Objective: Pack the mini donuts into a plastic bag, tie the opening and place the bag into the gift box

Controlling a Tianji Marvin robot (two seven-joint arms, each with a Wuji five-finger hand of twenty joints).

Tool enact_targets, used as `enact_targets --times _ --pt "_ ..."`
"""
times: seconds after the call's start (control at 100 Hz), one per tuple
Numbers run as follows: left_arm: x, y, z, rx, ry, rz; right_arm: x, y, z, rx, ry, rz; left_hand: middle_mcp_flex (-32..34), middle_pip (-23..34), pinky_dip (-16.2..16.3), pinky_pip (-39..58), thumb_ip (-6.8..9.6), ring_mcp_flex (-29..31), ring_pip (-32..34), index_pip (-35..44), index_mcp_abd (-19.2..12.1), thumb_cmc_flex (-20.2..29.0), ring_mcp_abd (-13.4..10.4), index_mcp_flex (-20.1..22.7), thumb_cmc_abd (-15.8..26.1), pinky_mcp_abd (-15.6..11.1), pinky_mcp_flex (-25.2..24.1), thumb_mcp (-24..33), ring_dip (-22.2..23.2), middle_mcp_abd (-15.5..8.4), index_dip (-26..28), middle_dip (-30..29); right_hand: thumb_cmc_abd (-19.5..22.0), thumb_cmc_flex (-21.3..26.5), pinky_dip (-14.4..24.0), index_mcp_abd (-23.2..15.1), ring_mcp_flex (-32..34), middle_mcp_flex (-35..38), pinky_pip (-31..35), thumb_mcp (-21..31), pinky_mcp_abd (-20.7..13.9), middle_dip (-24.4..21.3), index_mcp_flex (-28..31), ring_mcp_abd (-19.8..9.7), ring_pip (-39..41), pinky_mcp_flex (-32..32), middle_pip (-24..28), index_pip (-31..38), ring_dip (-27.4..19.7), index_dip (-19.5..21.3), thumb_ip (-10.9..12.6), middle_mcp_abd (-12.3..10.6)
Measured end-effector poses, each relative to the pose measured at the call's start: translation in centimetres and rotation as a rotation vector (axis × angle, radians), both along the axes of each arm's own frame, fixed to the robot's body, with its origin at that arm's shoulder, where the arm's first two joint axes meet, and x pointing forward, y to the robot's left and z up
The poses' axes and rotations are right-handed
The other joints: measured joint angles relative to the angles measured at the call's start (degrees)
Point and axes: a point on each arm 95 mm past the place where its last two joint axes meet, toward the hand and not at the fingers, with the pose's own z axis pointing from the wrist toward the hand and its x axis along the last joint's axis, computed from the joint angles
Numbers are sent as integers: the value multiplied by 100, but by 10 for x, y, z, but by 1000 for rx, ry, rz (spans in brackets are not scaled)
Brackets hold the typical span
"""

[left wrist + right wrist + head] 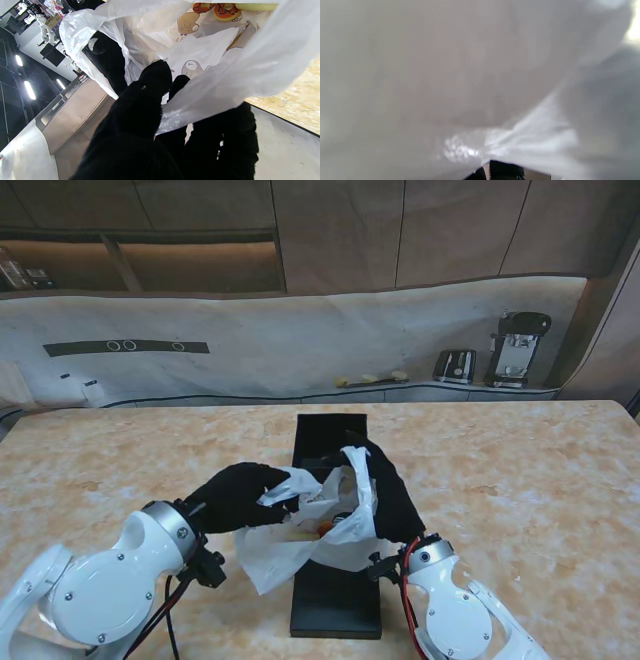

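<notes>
Looking down from the stand view, a white plastic bag (320,525) sits at the lower centre of the frame, over a long black gift box (335,600) on the marbled surface (520,480). The black-gloved left hand (235,495) is clamped on the bag's edge at lower left; the black-gloved right hand (390,490) grips the opposite side.

In the left wrist view, gloved fingers (155,82) pinch the plastic, and orange mini donuts (225,11) show inside the bag at the upper right.

In the right wrist view, blurred white plastic fills the frame.
</notes>
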Motion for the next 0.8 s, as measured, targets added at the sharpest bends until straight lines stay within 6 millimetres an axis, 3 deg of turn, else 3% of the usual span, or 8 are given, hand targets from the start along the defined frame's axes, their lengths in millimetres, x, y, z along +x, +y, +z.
enact_targets --times 0.51,0.63,0.8 --pt "2 -16 1 -14 21 -32 1 12 3 -32 -18 61 1 0 56 -4 0 -1 -1 -10 -1 1 1 -1 1 0 11 0 0 19 9 48 -1 597 3 3 0 0 0 -274 0 7 129 0 53 -9 46 42 0 40 0 9" --pt "1 -18 0 -13 29 -48 4 15 2 -33 -14 67 1 0 56 -4 0 -1 -1 -10 -1 1 1 -1 1 0 15 0 0 20 70 48 219 827 3 3 0 0 0 -440 0 32 130 0 54 -10 51 49 0 46 0 10" --pt "-1 -20 0 -9 33 -68 8 19 0 -25 16 74 1 -37 58 -4 0 -1 -2 -10 84 2 1 -43 1 -2 15 0 0 20 117 49 225 972 3 4 0 0 0 -589 0 26 341 0 56 -10 175 131 0 73 0 12"
